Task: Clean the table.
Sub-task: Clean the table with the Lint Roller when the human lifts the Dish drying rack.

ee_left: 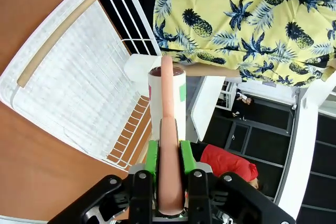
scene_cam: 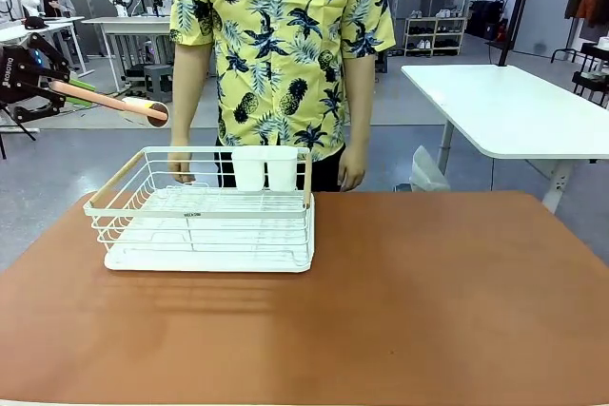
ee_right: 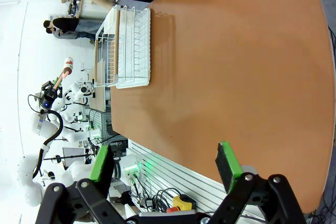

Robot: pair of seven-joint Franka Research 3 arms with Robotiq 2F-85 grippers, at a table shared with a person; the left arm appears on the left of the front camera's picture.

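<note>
Carrying a white dish rack [scene_cam: 205,225], the brown table [scene_cam: 428,301] sits near a white table [scene_cam: 514,106].
The left gripper [ee_left: 169,158] pinches a roller [scene_cam: 105,100] by the handle; the right gripper [ee_right: 164,163] hangs spread.

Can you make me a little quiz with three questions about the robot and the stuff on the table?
1. True or false: the left gripper is shut on the pink handle of a roller.
2. What stands on the table? A) a white wire rack B) a red bowl C) a blue box
3. Fill in: the right gripper hangs above the table with its jaws ____.
Key: 1 true; 2 A; 3 open.
</note>
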